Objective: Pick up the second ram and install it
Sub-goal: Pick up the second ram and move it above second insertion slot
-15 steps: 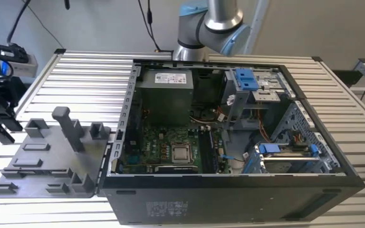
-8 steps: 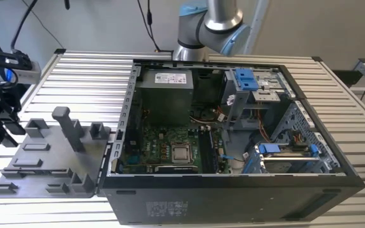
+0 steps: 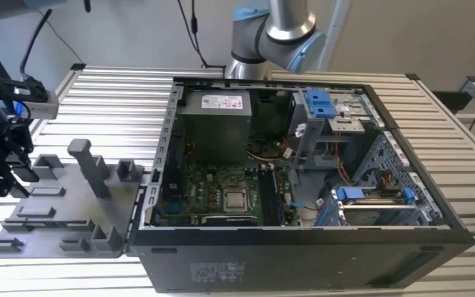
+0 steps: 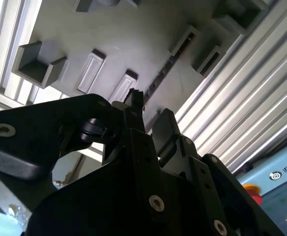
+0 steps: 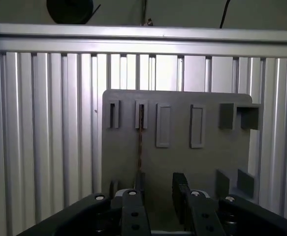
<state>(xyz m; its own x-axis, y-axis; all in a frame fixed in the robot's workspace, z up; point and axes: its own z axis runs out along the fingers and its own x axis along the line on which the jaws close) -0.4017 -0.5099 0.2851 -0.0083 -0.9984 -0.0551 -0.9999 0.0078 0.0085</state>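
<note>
The round silver metal arm [image 3: 283, 18] has light blue caps [image 3: 308, 52]. The chunky black gripper [image 5: 158, 196] has small shiny silver screws [image 5: 100, 197] and a thin black cable [image 3: 35, 46].

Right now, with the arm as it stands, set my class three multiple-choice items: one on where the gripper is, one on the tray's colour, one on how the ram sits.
1. The gripper hangs over: A) a bowl B) the tray C) a keyboard.
2. The tray is: A) grey B) red C) yellow.
3. The ram: A) lies flat B) stands on edge in a tray slot C) is snapped in two.

Answers:
1 B, the tray lies just beyond the gripper in the first wrist view.
2 A, the tray is plain grey in both wrist views.
3 B, the first wrist view shows the ram's thin edge held in a slot.
</note>
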